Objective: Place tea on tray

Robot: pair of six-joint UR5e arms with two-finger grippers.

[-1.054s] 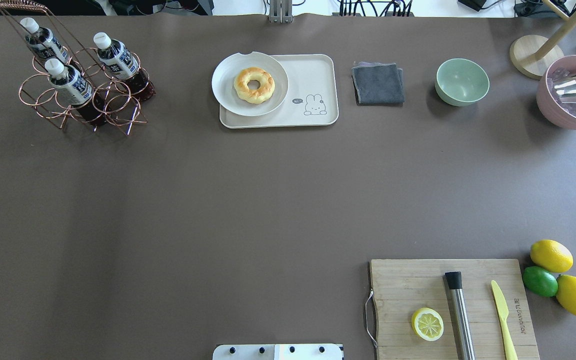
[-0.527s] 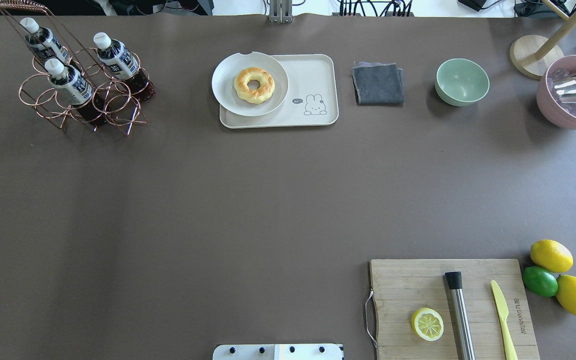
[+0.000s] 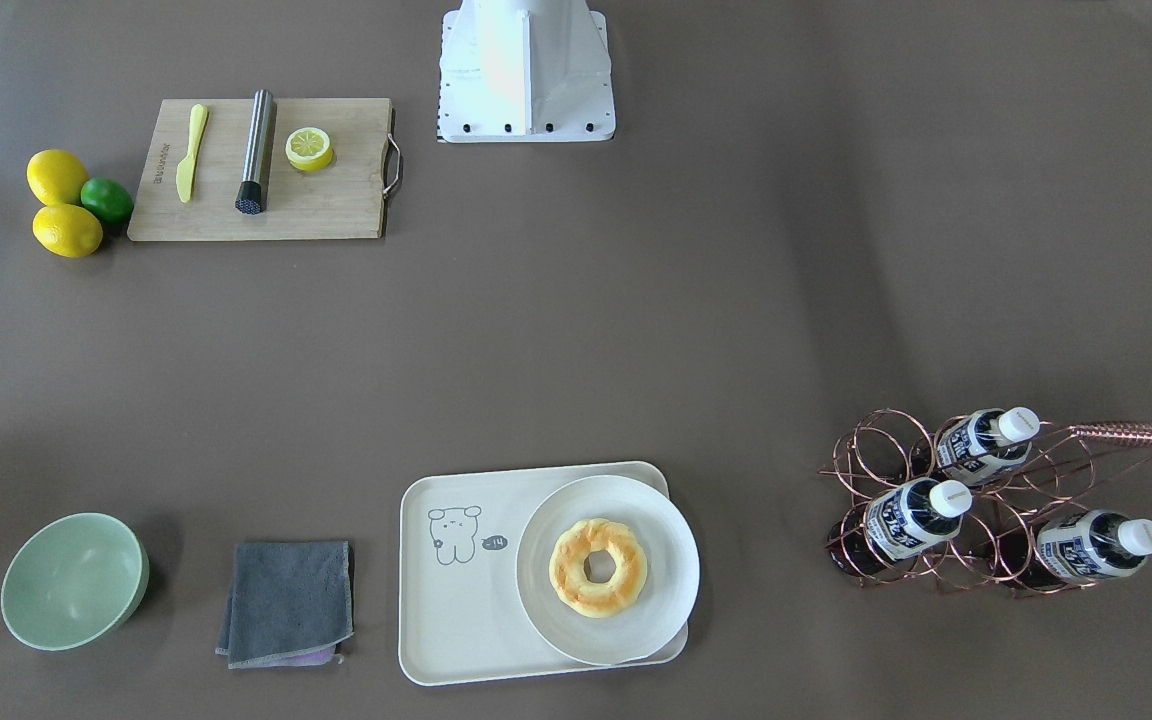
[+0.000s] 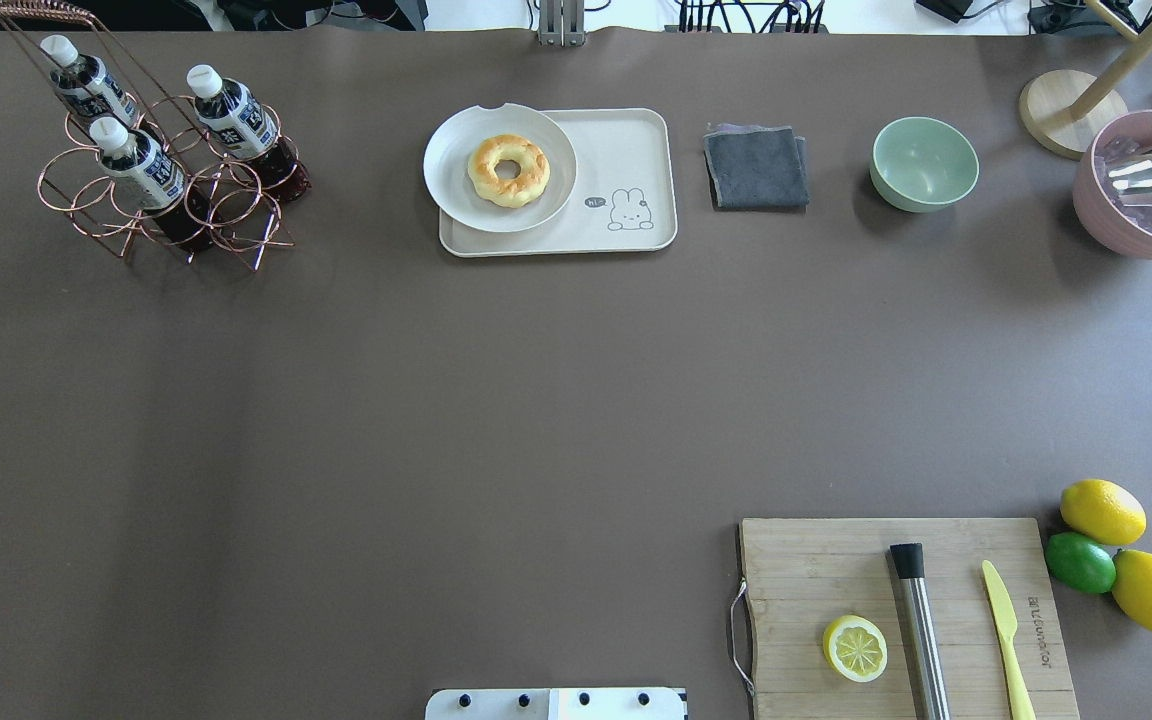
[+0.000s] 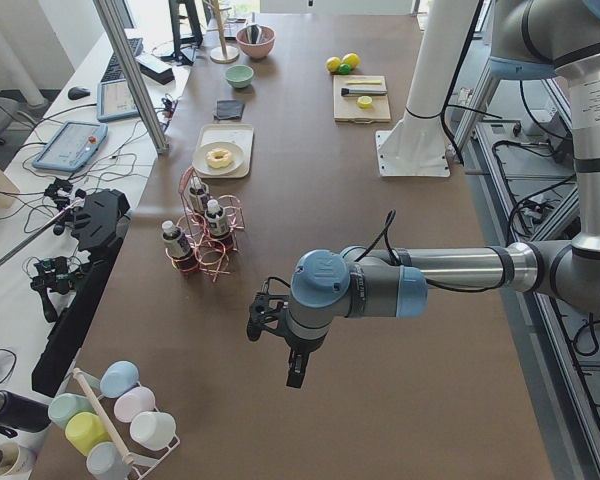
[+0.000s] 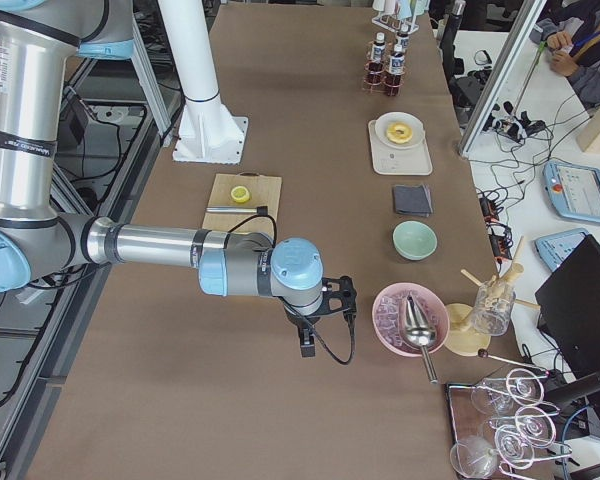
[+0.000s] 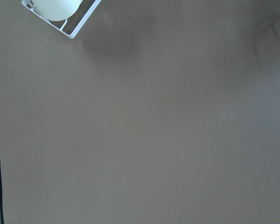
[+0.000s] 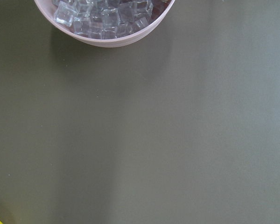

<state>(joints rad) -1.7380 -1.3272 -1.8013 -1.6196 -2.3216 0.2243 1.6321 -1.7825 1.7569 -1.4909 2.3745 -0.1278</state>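
Observation:
Three tea bottles stand tilted in a copper wire rack at the far left: one in front, one to its right, one behind. They also show in the front view. The cream tray with its cartoon lies at the far middle and carries a round white plate with a doughnut. My left gripper hangs over bare table, well short of the rack. My right gripper hangs near the pink bowl. Both are open.
A grey cloth, a green bowl and a pink bowl of ice sit right of the tray. A cutting board with a lemon half, muddler and knife lies near right, beside lemons and a lime.

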